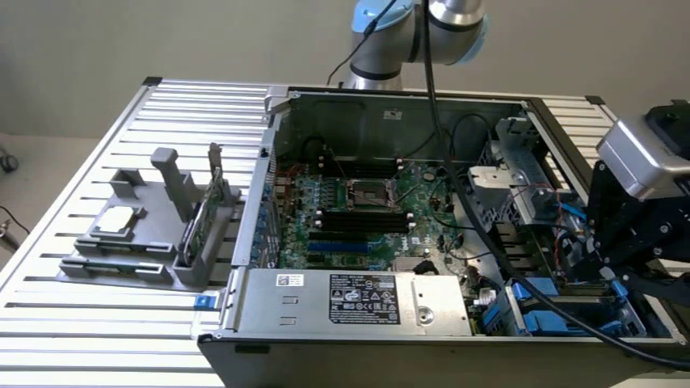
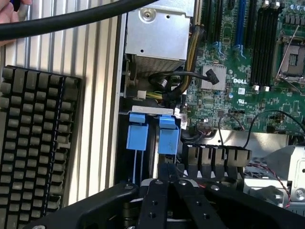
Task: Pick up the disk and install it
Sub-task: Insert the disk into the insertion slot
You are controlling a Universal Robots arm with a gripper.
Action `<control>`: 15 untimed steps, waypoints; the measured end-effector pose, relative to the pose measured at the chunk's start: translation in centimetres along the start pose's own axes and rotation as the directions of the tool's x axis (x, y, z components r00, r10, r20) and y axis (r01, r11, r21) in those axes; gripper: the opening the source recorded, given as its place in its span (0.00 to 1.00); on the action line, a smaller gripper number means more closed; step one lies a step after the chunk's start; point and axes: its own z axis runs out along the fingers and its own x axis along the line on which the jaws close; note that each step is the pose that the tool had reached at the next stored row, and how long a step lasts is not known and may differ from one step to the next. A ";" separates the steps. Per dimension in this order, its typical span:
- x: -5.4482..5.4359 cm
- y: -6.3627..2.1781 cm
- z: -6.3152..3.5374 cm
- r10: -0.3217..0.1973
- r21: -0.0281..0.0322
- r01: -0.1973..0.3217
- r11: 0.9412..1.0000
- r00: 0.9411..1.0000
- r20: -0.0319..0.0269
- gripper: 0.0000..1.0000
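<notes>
The disk (image 2: 168, 136) stands edge-on in the drive bay at the case's corner, showing as a bright blue carrier tab. A second blue carrier (image 2: 137, 132) sits just beside it. My gripper (image 2: 167, 168) is shut, with its black fingertips (image 2: 163, 172) pinched together just short of the near end of the disk's blue tab. In the exterior view the gripper (image 1: 591, 268) reaches down into the case's front corner on the exterior view's right, above the blue carriers (image 1: 539, 315). The drive's metal body is hidden inside the bay.
The open computer case (image 1: 270, 162) lies on a slatted table, with the motherboard (image 1: 367, 210) and power supply (image 1: 367, 299) inside. A grey fixture (image 1: 151, 226) holds a small silver chip (image 1: 119, 220). A keyboard (image 2: 38, 152), thick black cable (image 2: 95, 19) and a person's fingertip (image 2: 7, 12) are nearby.
</notes>
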 end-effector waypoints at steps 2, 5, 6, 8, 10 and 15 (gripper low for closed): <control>0.0 -0.08 0.35 -0.005 0.000 0.005 1.000 1.000 0.000 0.11; 0.0 -0.21 0.90 -0.013 -0.001 0.013 1.000 1.000 0.000 0.11; 0.1 -0.26 1.08 -0.015 -0.001 0.015 1.000 1.000 0.000 0.11; 0.1 -0.36 1.45 -0.020 -0.002 0.020 1.000 1.000 -0.001 0.11; 0.0 -0.46 1.81 -0.024 -0.002 0.024 1.000 1.000 -0.001 0.11; -0.1 -0.73 2.73 -0.029 -0.003 0.029 1.000 1.000 -0.001 0.11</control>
